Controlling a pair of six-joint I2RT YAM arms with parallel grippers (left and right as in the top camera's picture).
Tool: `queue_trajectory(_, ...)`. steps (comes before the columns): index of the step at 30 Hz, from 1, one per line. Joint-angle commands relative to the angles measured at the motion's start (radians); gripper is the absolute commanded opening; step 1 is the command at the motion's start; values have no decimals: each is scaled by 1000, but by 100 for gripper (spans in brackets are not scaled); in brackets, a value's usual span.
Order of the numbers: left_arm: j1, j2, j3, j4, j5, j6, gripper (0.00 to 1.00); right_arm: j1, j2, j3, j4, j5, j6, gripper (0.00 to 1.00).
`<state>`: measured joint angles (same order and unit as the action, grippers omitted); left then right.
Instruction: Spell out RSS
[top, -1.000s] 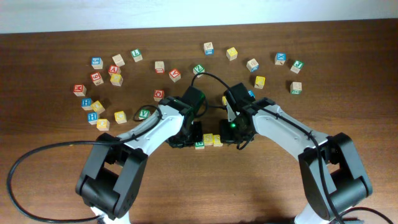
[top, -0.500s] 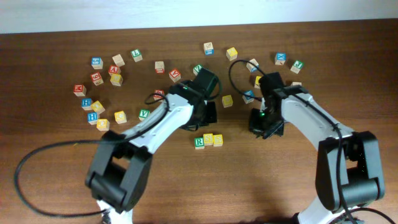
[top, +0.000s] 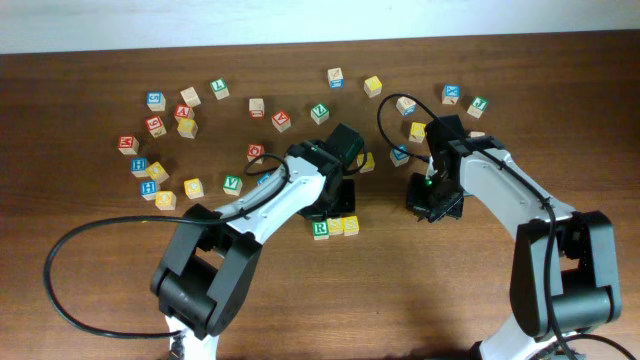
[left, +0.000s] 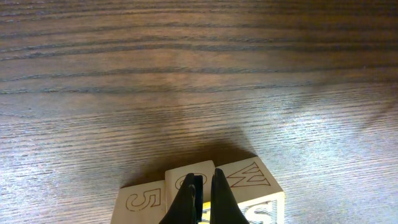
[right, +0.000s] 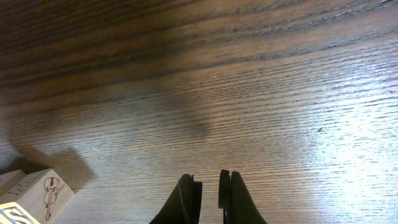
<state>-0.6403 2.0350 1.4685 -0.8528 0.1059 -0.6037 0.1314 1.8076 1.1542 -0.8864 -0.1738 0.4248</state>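
Observation:
Three cubes stand side by side in a row at mid-table: the green R cube (top: 320, 229), then two yellow S cubes (top: 336, 226) (top: 351, 224). My left gripper (top: 328, 210) is shut and empty, its tips just behind the row at the middle cube. In the left wrist view the fingertips (left: 204, 186) sit in front of the middle cube (left: 181, 176), and the right cube (left: 255, 180) shows a yellow S top. My right gripper (top: 432, 208) is shut and empty over bare wood to the right of the row; its fingers also show in the right wrist view (right: 208, 186).
Several loose letter cubes lie scattered across the far half of the table. A yellow cube (top: 366, 160) and a blue cube (top: 400, 155) lie between the two wrists. The row's end cube (right: 40, 193) shows at the lower left of the right wrist view.
My right gripper has pulled away from the row to the right. My left gripper lifted back from the row, then came down again just behind it. The three cubes have stayed put.

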Motion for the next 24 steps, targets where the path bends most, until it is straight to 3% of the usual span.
queue_trajectory(1,-3,3,8,-29,11,-14,0,-1,-2,14,0,5,-2,7)
queue_trajectory(8,23,3,63,-61,11,-13,0,35,-2,14,20,-40,-2,6)
queue_trajectory(10,61,2,145,-140,10,-13,0,78,-2,14,47,-39,-2,5)
queue_trajectory(12,151,1,227,-332,10,-13,0,133,-2,14,90,-40,-2,5)
queue_trajectory(16,178,2,169,-505,-53,3,0,172,-2,14,101,-63,-2,5)
queue_trajectory(24,132,2,-107,-278,79,2,0,257,28,14,122,-73,37,5)
